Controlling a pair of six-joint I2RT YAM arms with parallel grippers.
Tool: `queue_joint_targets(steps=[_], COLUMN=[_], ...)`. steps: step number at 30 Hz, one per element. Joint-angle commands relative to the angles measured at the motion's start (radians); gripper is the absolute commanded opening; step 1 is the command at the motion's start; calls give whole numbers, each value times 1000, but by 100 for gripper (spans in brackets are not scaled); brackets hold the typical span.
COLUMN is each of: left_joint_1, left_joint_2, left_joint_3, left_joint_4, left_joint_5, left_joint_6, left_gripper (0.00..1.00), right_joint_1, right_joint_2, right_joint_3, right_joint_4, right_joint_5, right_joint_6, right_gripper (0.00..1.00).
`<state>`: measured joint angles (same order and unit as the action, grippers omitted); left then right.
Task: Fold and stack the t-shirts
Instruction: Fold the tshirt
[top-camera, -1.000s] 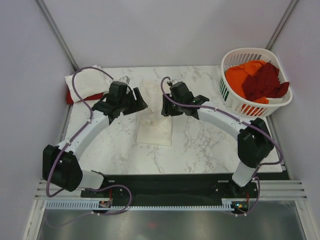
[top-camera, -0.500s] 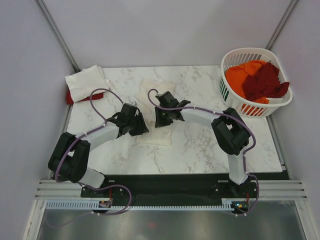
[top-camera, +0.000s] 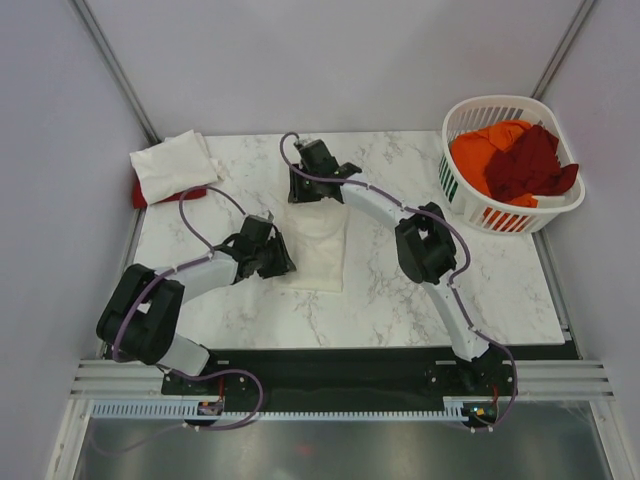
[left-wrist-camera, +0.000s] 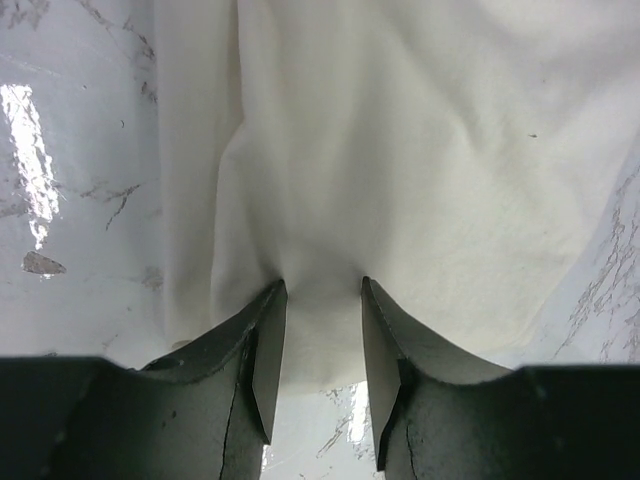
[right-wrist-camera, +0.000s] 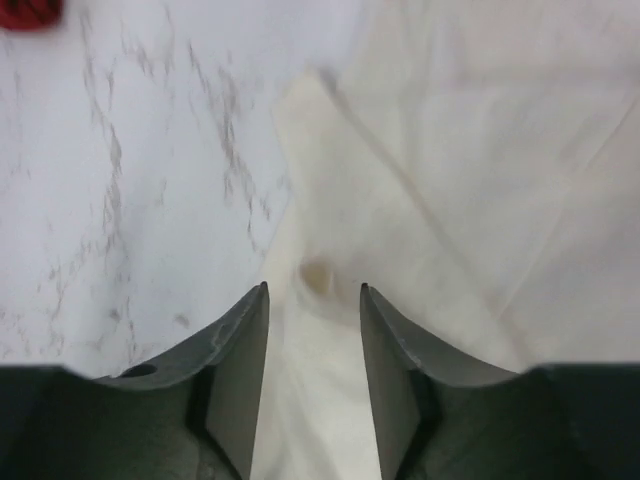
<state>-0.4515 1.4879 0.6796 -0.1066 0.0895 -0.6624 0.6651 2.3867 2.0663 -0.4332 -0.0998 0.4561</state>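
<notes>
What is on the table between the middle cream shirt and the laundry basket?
Nothing: in the top view the marble table is bare between the cream shirt and the basket, crossed only by the right arm.

Red shirt (top-camera: 148, 196) was mostly buried under the folded white shirt (top-camera: 172, 165) in the back corner, with just an edge poking out. Orange shirt (top-camera: 480, 150) in the basket (top-camera: 465, 205) sat half under the maroon shirt (top-camera: 530, 165). Right wrist view was blurry, so I couldn't tell if the right gripper (right-wrist-camera: 313, 288) actually pinched the cream shirt (right-wrist-camera: 480, 150).
</notes>
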Motion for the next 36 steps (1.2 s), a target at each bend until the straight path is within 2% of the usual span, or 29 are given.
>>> queue_joint_targets(steps=[1, 4, 5, 7, 8, 9, 11, 12, 14, 15, 19, 21, 24, 32, 34, 36], left_joint_1=[-7, -9, -9, -9, -9, -9, -9, -9, -7, -7, -6, -4, 8, 13, 14, 14], left_joint_2=[-28, -86, -118, -147, -159, -188, -221, -248, -261, -262, -281, -276, -252, -160, -138, -127], left_joint_3=[-34, -40, -40, -22, -12, 10, 24, 28, 31, 31, 20, 12, -5, -23, -31, -44], left_joint_4=[-15, -22, -34, -54, -83, -99, -126, -142, -163, -189, -231, -245, -248, -179, -165, -142], left_joint_5=[35, 47, 41, 32, 24, 18, -3, -16, -34, -40, -86, -148, -181, -206, -183, -165], left_joint_6=[-19, -19, -19, -5, 0, 4, 4, -5, -6, -3, 14, 15, 6, 12, 9, 0], left_gripper=[44, 54, 68, 82, 85, 86, 85, 84, 82, 82, 82, 82, 82, 81, 79, 72], right_joint_1=[-38, -51, -52, -56, -56, -59, -59, -64, -73, -76, -76, -75, -53, -38, -29, -21], right_joint_2=[97, 42, -34, -127, -229, -285, -441, -492, -624, -662, -782, -794, -794, -735, -718, -710], right_joint_3=[325, 342, 307, 136, 67, -81, -240, -393, -542, -683, -975, -1120, -1224, -1282, -1290, -1308], right_joint_4=[-58, -56, -47, -7, 5, 29, 51, 74, 97, 128, 240, 362, 427, 508, 514, 527], right_joint_5=[58, 118, 133, 152, 160, 175, 212, 213, 154, 119, -125, -271, -316, -345, -351, -363], right_joint_6=[-100, -134, -135, -137, -139, -132, -111, -94, -41, -25, 71, 150, 182, 199, 213, 223], right_gripper=[53, 80, 83, 87, 88, 89, 89, 89, 89, 89, 90, 90, 89, 87, 84, 79])
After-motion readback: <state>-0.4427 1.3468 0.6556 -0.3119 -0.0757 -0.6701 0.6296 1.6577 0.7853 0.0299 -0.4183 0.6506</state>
